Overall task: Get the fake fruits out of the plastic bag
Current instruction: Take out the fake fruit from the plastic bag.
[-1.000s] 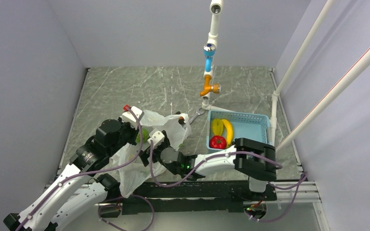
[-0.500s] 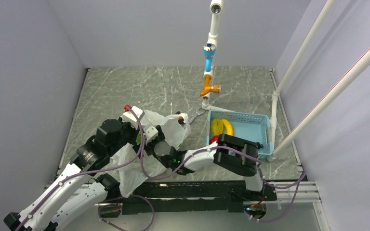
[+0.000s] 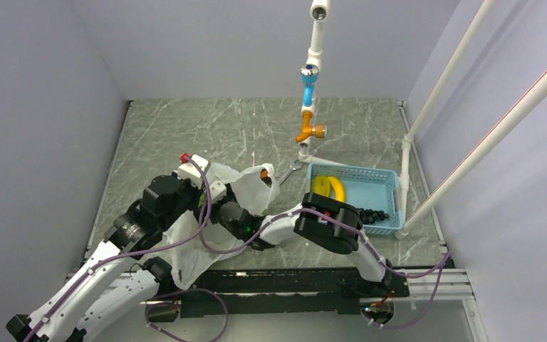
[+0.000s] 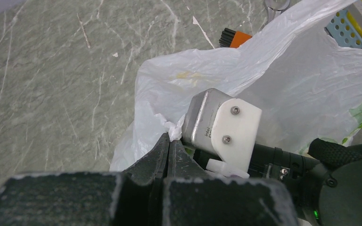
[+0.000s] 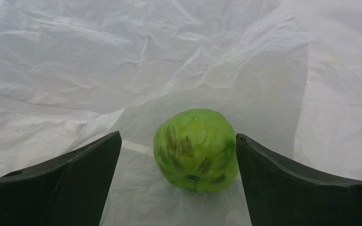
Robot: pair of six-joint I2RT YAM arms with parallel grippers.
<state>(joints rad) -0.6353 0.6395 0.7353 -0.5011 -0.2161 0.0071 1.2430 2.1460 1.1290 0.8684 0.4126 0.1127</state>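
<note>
**Grey worktop (image 3: 206, 128), left side: green fruit (image 5: 195, 149) lined up for the pick**

Setting: veined grey stone worktop boxed in by plain pale walls. A white pipe stand (image 3: 308, 107) with blue and orange fittings is at the back.

Green fruit: inside the bag (image 3: 253, 187), resting on its lower film. In the right wrist view, crinkled white film surrounds it. It is roundish and bumpy, so there is no long axis to align to. A small dark dimple faces the camera.

Key relation: the fruit sits straight ahead of the right hand (image 5: 178, 139), between its two fingers. The hand is released, fingers spread wide. The fruit is off-centre, close against the finger on the right of the wrist view (image 5: 283, 179), with a clear gap to the other. Contact on that side: cannot tell.

Left hand (image 4: 168, 140): clenched on a fold of the bag's rim, apparently holding the mouth open. The right arm enters just beside it. The right arm is therefore the nearer one, and the only free one.

Judgement: the step in hand is the grasp of the green fruit. The next move probably needs a small sideways correction to centre the fruit, a little more reach, then closing. Risks: the glossy round fruit slips out forward, or film gets pinched with it.

Outward: the basket (image 3: 370, 187), right of the bag, holds the banana (image 3: 336, 187) and the grapes (image 3: 374, 214). The right arm's elbow covers its near left corner. A wrench (image 3: 288, 171) lies between bag and basket.
</note>
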